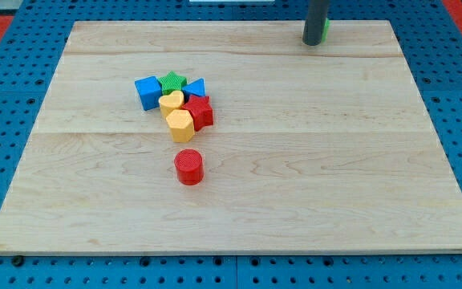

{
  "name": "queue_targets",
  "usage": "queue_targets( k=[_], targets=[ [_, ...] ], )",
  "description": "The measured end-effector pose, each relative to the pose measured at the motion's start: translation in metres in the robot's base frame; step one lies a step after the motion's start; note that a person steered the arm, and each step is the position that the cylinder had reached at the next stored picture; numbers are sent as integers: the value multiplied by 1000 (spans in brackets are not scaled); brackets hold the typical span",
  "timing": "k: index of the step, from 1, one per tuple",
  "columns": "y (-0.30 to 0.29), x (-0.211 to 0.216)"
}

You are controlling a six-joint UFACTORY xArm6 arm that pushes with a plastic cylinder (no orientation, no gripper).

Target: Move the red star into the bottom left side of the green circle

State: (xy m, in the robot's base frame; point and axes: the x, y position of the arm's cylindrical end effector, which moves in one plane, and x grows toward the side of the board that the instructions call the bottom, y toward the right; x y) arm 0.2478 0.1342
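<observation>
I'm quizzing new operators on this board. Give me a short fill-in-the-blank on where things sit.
1. The red star touches the yellow blocks in a cluster at the view's upper ___.
2. The red cylinder stands alone, toward the view's ___ from that cluster.
3. My tip sits at the board's ___ edge, partly hiding a green block.

Answers: left; bottom; top

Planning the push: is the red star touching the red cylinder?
Apart. The camera view shows bare wood between the red star and the red cylinder below it.
</observation>
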Motion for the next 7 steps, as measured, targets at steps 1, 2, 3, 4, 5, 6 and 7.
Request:
queue_targets(
  k=[1,2,3,4,5,6,7],
  targets=[
    [-18,77],
    [-40,144],
    [-123,194],
    [-171,228],
    [-206,237],
    [-220,236],
    [-220,229]
  ],
)
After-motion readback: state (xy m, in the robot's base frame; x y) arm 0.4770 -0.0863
